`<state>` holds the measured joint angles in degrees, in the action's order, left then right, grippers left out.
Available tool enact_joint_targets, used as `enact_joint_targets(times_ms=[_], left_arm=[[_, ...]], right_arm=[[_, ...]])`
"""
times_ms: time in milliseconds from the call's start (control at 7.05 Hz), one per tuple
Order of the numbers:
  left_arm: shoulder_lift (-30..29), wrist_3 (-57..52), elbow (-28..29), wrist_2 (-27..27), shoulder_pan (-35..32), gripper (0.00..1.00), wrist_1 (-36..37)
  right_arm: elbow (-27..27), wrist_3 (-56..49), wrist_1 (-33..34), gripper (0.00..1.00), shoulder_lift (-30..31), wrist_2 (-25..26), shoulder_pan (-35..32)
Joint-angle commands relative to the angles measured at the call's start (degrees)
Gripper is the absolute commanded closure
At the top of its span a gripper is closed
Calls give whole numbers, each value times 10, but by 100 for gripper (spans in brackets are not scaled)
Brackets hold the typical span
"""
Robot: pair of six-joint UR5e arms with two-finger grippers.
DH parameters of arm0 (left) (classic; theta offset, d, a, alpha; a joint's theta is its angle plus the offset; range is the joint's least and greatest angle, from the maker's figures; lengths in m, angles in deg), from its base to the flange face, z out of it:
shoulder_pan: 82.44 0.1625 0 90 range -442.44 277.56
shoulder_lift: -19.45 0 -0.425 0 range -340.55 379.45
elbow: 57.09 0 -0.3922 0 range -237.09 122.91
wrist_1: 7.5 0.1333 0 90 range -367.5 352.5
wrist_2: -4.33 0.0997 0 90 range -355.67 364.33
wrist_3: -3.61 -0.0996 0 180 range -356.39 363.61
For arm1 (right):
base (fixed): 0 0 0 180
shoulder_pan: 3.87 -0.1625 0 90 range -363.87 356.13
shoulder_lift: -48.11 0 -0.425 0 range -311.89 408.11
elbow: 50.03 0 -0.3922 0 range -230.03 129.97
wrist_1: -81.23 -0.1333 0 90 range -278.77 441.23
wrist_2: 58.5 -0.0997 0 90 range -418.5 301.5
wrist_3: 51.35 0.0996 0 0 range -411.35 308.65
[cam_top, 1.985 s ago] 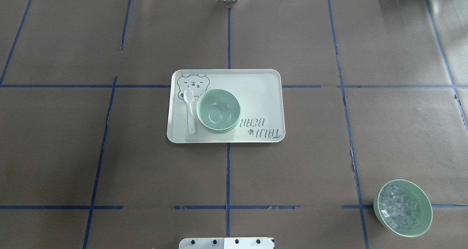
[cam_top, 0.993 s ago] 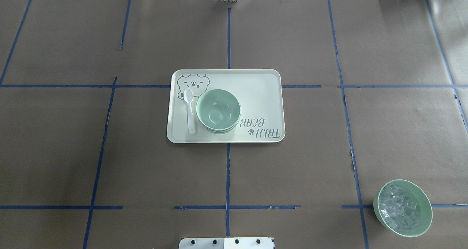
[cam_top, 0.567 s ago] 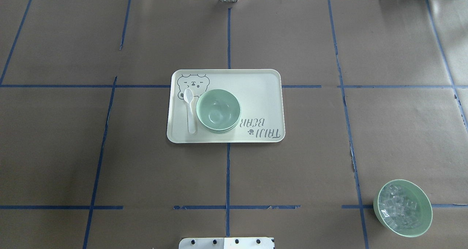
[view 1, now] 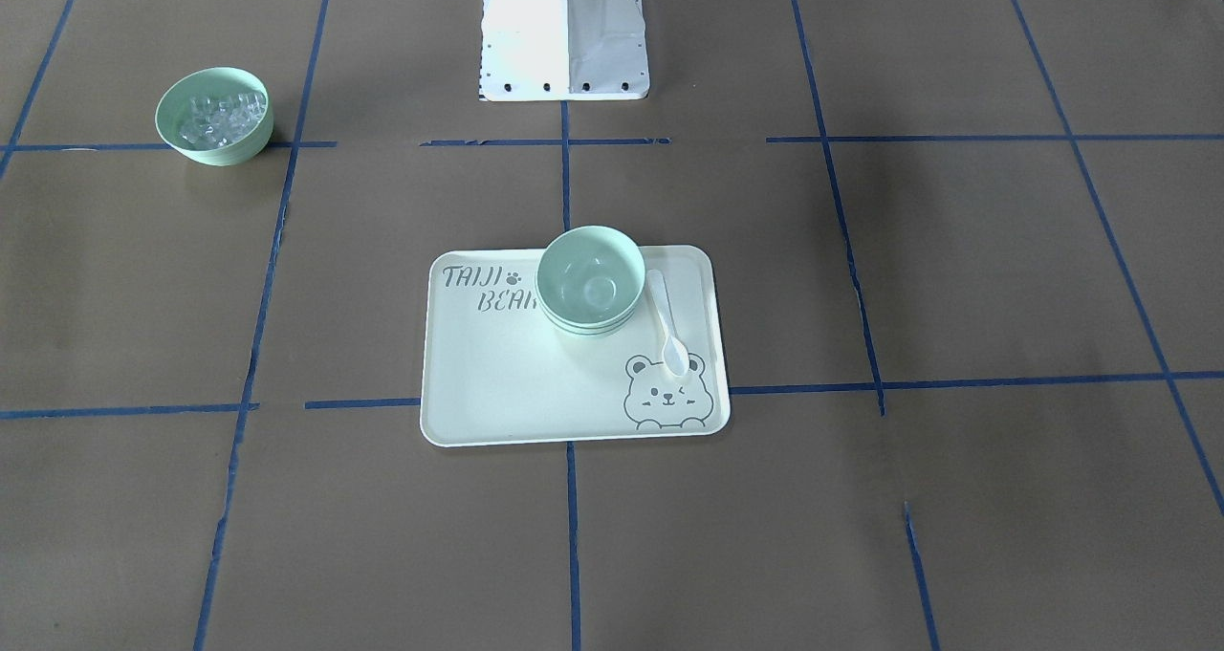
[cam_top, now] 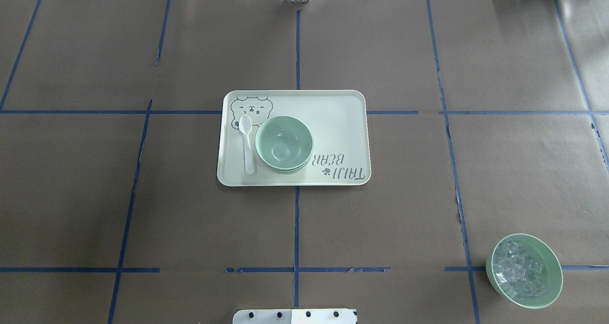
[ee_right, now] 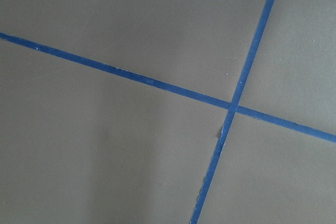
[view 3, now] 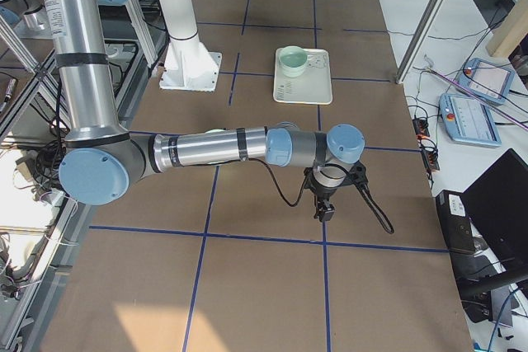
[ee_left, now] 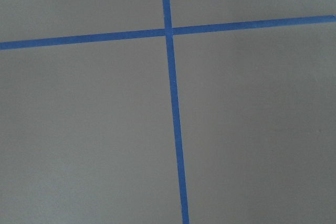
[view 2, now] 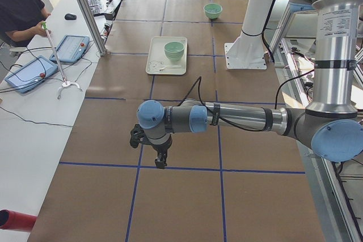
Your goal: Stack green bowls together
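The green bowls point(cam_top: 284, 144) sit nested in one stack on the cream tray point(cam_top: 335, 119), left of its middle; the stack also shows in the front view point(view 1: 588, 279) and both side views point(view 2: 174, 50) point(view 3: 292, 61). Rims of the lower bowls show under the top one. My left gripper point(view 2: 160, 160) hangs low over bare table far from the tray, seen only in the left side view; I cannot tell if it is open. My right gripper point(view 3: 323, 208) is likewise far from the tray, seen only in the right side view; I cannot tell its state. Both wrist views show only brown paper and blue tape.
A white spoon point(cam_top: 247, 144) lies on the tray beside the stack. A green bowl with clear ice-like chunks point(cam_top: 524, 270) stands near the robot's right front. The robot's white base point(view 1: 564, 30) is at the table's near edge. An operator point(view 2: 20, 9) sits at the side.
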<state>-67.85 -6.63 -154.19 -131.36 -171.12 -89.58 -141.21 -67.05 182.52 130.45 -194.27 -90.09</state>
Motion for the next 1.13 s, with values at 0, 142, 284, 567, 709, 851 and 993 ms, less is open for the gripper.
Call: enact_joint_targets(times_ms=[0,142,284,567,709,851,993], left_arm=[[0,-53,3,22,0,0,-4],[0,-51,4,21,0,0,-4],[-1,-51,4,21,0,0,-4],[-4,-14,3,21,1,0,-5],[-8,51,2,20,1,0,-11],[-8,68,0,20,1,0,-12],[-9,68,2,21,1,0,-25]], right_arm=[[1,1,-6,0,-1,13,0],[0,7,-6,0,0,13,0],[0,18,-6,0,0,13,-4],[0,22,-6,0,0,14,-4],[0,22,-6,0,0,14,-4],[0,22,-6,0,0,14,-4],[0,22,-6,0,0,14,-4]])
